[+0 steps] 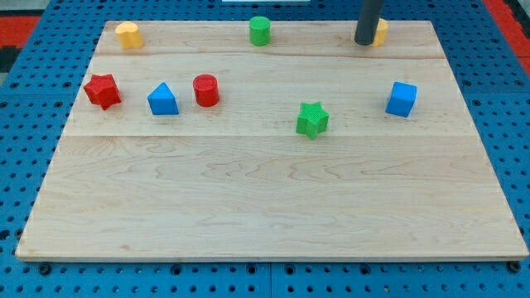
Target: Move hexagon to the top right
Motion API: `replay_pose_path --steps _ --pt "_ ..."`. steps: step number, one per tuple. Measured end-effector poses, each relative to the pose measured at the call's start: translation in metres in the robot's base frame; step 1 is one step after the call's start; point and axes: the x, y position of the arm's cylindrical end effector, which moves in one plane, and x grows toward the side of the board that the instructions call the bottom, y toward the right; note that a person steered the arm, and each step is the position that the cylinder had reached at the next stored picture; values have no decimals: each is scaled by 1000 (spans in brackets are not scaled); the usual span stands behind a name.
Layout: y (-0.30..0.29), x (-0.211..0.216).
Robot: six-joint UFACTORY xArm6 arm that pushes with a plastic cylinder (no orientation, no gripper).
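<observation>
My tip point(364, 41) rests on the board near the view's top right. A yellow block point(380, 31), probably the hexagon, sits just behind and to the right of the rod and touches it; the rod hides most of it. A second yellow block point(127, 35) stands at the top left corner.
The wooden board point(265, 207) lies on a blue pegboard. On it stand a green cylinder point(260, 30) at top middle, a red star point(102, 90), a blue triangle point(162, 99), a red cylinder point(206, 89), a green star point(312, 119) and a blue cube point(402, 98).
</observation>
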Motion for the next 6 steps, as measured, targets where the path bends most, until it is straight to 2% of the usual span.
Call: replay_pose_path --steps 3,4,5,6 --pt "2 -1" --pt "4 24" --pt "1 104" --pt "-6 148"
